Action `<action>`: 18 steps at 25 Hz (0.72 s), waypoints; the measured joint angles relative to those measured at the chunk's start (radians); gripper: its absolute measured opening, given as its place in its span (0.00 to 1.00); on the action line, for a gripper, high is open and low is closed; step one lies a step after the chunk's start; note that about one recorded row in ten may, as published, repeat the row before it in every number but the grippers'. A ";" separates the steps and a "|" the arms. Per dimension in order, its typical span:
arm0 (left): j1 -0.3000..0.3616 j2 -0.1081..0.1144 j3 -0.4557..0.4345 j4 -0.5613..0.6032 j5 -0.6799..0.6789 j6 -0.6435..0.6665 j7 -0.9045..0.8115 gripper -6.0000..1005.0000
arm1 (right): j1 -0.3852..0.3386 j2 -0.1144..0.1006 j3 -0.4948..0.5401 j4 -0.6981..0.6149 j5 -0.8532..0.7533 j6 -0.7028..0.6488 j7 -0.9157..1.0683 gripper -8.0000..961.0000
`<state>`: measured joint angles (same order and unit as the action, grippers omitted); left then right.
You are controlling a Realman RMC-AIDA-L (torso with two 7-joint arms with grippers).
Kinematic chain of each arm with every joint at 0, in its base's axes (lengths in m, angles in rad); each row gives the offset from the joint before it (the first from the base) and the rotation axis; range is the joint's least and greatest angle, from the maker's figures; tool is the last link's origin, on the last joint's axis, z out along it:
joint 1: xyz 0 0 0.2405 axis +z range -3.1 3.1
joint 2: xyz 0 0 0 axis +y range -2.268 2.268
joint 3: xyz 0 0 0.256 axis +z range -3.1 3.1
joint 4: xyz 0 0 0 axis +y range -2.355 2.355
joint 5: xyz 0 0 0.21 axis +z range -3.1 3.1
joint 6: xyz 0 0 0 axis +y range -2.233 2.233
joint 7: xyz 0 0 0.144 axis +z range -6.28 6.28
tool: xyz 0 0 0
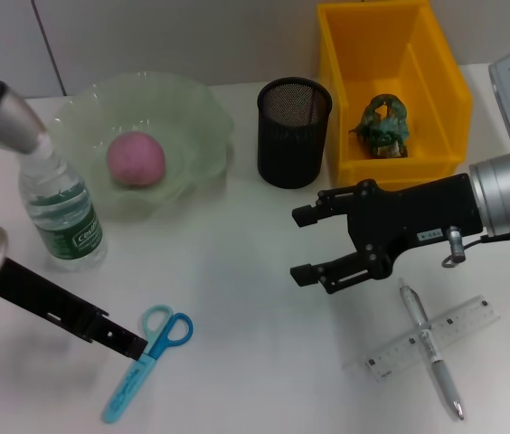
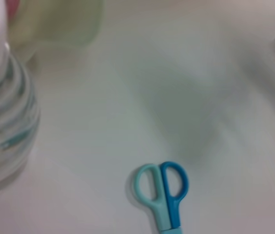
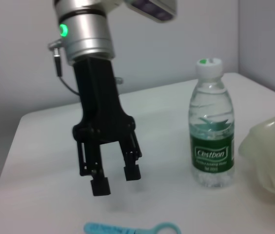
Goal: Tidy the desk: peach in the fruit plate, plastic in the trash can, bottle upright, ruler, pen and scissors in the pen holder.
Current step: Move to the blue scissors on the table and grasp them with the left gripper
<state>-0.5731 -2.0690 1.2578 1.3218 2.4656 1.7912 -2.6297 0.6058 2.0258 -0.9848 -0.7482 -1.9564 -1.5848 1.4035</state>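
Standing upright on the plain white desk (image 1: 237, 271), the small clear plastic water bottle with green label and white cap (image 1: 63, 217) is just beside the wide pale-green translucent fruit plate with a scalloped rim (image 1: 196, 108). The smooth pink peach (image 1: 135, 158) lies in that plate. Crumpled green plastic (image 1: 382, 125) sits inside the bright yellow rectangular trash can (image 1: 436, 63); the black wire-mesh pen holder (image 1: 294, 131) stands between plate and can.

Left gripper (image 3: 114, 178): hanging just above the desk, over the small light-blue scissors (image 1: 145, 357), jaws open to a moderate gap, holding nothing. No contact with the scissors.

Right gripper (image 1: 314, 244): above the desk in front of the trash can, jaws wide apart, empty. Near it, the slim silver-grey pen (image 1: 431, 348) lies crossed over the short clear plastic ruler (image 1: 467, 321).
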 joint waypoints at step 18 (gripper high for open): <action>-0.111 -0.009 0.208 -0.160 0.079 -0.125 -0.188 0.77 | -0.001 -0.001 0.001 -0.026 -0.039 0.002 -0.027 0.85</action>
<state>-0.6842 -2.0781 1.4662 1.1616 2.5451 1.6658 -2.8174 0.6044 2.0245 -0.9833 -0.7740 -1.9951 -1.5827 1.3769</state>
